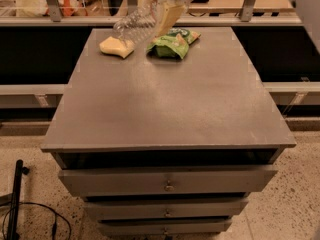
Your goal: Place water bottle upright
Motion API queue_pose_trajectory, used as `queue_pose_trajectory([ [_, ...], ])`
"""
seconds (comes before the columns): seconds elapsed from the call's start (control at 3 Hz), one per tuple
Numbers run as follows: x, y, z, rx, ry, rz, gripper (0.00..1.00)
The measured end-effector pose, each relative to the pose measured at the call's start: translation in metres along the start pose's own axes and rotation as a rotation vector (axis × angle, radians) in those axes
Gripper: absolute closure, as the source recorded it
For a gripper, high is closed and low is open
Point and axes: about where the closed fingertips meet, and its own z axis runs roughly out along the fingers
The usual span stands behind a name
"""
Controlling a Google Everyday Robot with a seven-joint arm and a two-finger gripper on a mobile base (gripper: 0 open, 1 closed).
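The gripper (156,20) hangs at the top of the camera view, over the far edge of the table (165,104). Its arm runs up out of sight. One cream finger (169,14) slants down and to the left in plain sight. The other is mostly hidden behind the load.

The gripper is clamped on the bottle (134,26), which lies between the fingers. The bottle is off the table and tilted, closer to lying flat than to standing. From the fingers its clear ribbed body reaches down and to the left. I cannot tell which end carries the cap.

The sponge (116,47) lies on the table below the gripper and to its left, just under the bottle's low end but apart from it. The bag (172,43) lies on the table directly below the gripper and a little to its right. It is green and crumpled, and the visible finger passes in front of its upper edge. Whether the finger touches the bag cannot be made out. Sponge and bag lie near each other but do not touch.

Well below the gripper, the near front of the table holds drawers (167,181) with small knobs. Far down and to the left, a cable (35,216) lies on the speckled floor.
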Motion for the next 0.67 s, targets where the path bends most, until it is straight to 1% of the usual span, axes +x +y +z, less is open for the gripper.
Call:
queue_pose_trajectory([
  [0.33,-0.0204,-0.0079,-0.0247,0.106,0.176,-0.248,1.00],
  [0.67,-0.0202,-0.0081,-0.0275,0.166,0.364,-0.388,1.00],
])
